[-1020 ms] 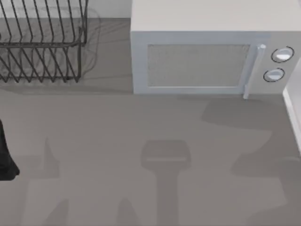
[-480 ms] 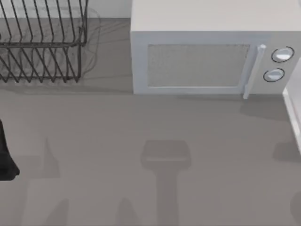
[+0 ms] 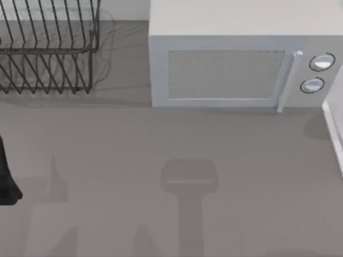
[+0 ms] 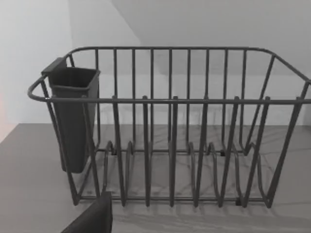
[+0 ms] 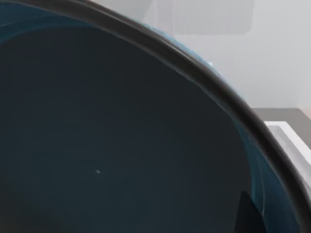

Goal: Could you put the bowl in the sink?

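The bowl (image 5: 112, 141) sits close up in the right wrist view. Its inside is glossy teal-blue and its thin dark rim curves across the picture. A dark finger (image 5: 247, 213) of my right gripper lies against the bowl's inside near the rim, so the gripper is shut on the bowl. Past the rim is the sink's white edge (image 5: 286, 136). That same white edge (image 3: 335, 134) runs along the table's right side in the top view. My left arm (image 3: 4, 176) is parked at the table's left edge.
A white microwave (image 3: 236, 69) stands at the back, its door shut and two knobs on its right. A dark wire dish rack (image 3: 48, 48) with a cutlery cup (image 4: 73, 116) stands at the back left. Grey tabletop (image 3: 161, 150) spreads in front of both.
The large shadow on the right half of the table has slid right and nearly left the top view. The left arm has not moved.
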